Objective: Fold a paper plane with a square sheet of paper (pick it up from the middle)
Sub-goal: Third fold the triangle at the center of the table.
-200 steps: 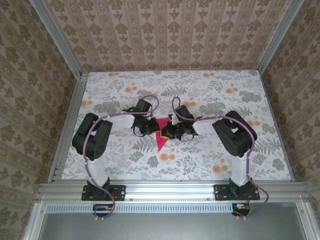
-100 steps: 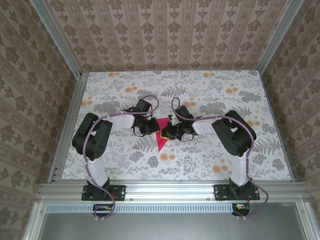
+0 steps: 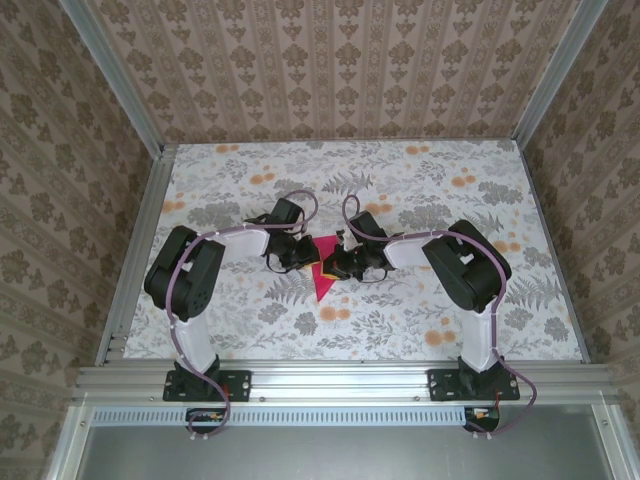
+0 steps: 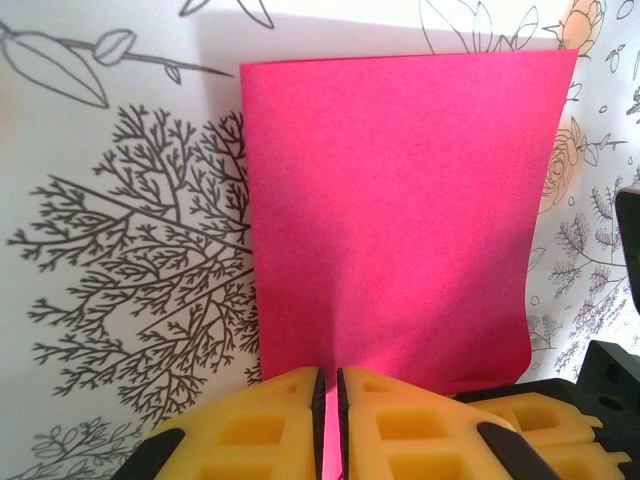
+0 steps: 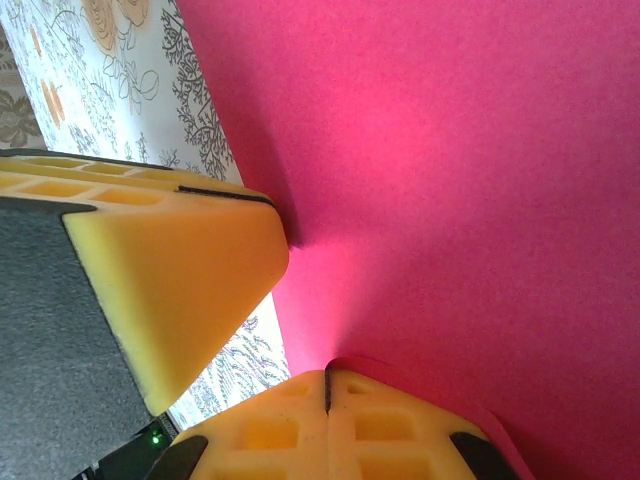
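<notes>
Paper (image 3: pixel 322 280) sits at the middle of the table (image 3: pixel 420 320), between the two arms. The left gripper (image 4: pixel 328 395) is clenched on one edge and the right gripper (image 5: pixel 327 390) is clamped on another. From above it reads as a smooth magenta wedge pointing toward the bases. I judge the folding partly done: it is not yet a finished dart, so more creases remain.

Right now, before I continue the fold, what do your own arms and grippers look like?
The left arm and right arm each have white links, chunky black joints and black bases. A purple cable runs along each. The left gripper and right gripper have black bodies and yellow wedge-shaped fingers moulded with square recesses.
</notes>
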`<action>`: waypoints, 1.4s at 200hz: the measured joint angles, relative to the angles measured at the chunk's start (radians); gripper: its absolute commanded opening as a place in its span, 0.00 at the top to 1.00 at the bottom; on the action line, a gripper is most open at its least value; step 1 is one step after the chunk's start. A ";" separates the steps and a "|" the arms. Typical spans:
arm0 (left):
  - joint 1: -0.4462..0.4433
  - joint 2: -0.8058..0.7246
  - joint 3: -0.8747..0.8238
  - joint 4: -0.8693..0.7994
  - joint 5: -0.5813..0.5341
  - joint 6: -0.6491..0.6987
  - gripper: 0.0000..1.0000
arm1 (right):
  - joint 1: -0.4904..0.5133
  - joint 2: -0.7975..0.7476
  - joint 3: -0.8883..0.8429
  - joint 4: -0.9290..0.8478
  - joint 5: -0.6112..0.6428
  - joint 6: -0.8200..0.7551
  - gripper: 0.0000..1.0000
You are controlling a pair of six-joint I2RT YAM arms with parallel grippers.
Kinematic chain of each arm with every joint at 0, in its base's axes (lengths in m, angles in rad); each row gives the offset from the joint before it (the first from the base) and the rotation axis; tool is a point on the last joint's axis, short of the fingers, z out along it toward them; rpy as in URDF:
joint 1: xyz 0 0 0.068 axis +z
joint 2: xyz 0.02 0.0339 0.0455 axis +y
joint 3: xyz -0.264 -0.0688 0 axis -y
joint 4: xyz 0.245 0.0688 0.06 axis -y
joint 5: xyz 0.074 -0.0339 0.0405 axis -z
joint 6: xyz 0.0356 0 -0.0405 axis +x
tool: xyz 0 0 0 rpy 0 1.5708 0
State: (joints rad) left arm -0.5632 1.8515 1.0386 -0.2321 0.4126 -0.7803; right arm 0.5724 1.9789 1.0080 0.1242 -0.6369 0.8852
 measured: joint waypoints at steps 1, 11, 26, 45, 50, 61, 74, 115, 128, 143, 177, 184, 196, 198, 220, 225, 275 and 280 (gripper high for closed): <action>0.000 0.000 0.000 0.000 0.000 0.000 0.85 | 0.000 0.000 0.000 0.000 0.000 0.000 0.98; 0.000 0.000 0.000 0.000 0.000 0.000 0.85 | 0.000 0.001 0.001 0.000 0.000 0.000 0.98; 0.000 0.000 0.000 0.000 0.000 0.000 0.85 | 0.000 0.002 0.001 0.000 0.000 0.000 0.98; -0.002 0.000 0.000 0.000 0.000 0.000 0.85 | 0.000 0.002 0.001 0.000 -0.001 0.000 0.98; -0.002 0.000 0.000 0.000 0.000 0.000 0.85 | 0.000 0.003 0.001 0.001 -0.002 0.000 0.98; -0.002 0.000 0.000 0.000 -0.001 0.000 0.85 | 0.000 0.003 0.002 0.001 -0.004 0.000 0.98; -0.002 0.000 0.000 0.000 0.000 0.000 0.85 | 0.000 0.003 0.002 0.000 -0.004 0.000 0.98; -0.002 0.000 0.000 0.000 0.000 0.000 0.85 | 0.000 0.009 0.007 0.001 -0.008 0.000 0.97; -0.002 0.000 0.000 0.000 -0.001 0.000 0.85 | 0.000 0.010 0.007 0.001 -0.008 0.000 0.97; -0.002 0.000 0.000 0.000 -0.001 0.000 0.83 | 0.000 0.010 0.008 0.000 -0.008 0.000 0.95; 0.002 -0.033 -0.002 -0.023 -0.014 -0.005 0.79 | 0.000 0.010 0.010 0.000 -0.006 -0.016 0.90; 0.005 -0.050 -0.005 -0.027 -0.019 -0.006 0.78 | 0.000 0.010 0.011 0.000 -0.006 -0.020 0.87; 0.015 -0.095 -0.016 -0.031 -0.030 -0.011 0.77 | 0.000 0.010 0.013 0.000 -0.008 -0.024 0.83; 0.016 -0.104 -0.019 -0.032 -0.032 -0.012 0.77 | 0.000 0.010 0.013 0.000 -0.007 -0.023 0.82; 0.045 -0.195 -0.051 -0.037 -0.054 -0.023 0.75 | 0.000 0.010 0.020 0.004 -0.014 -0.023 0.73; 0.050 -0.213 -0.061 -0.037 -0.059 -0.027 0.75 | 0.000 0.010 0.021 0.006 -0.018 -0.027 0.71; 0.082 -0.315 -0.164 -0.053 -0.088 -0.058 0.74 | 0.001 0.008 0.027 0.008 -0.026 -0.027 0.66; 0.082 -0.322 -0.174 -0.053 -0.088 -0.061 0.74 | 0.002 0.008 0.027 0.008 -0.026 -0.027 0.67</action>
State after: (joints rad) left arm -0.4808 1.5299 0.8650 -0.2848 0.3244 -0.8410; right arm 0.5739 1.9865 1.0348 0.1326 -0.6632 0.8577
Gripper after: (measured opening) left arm 0.260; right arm 0.341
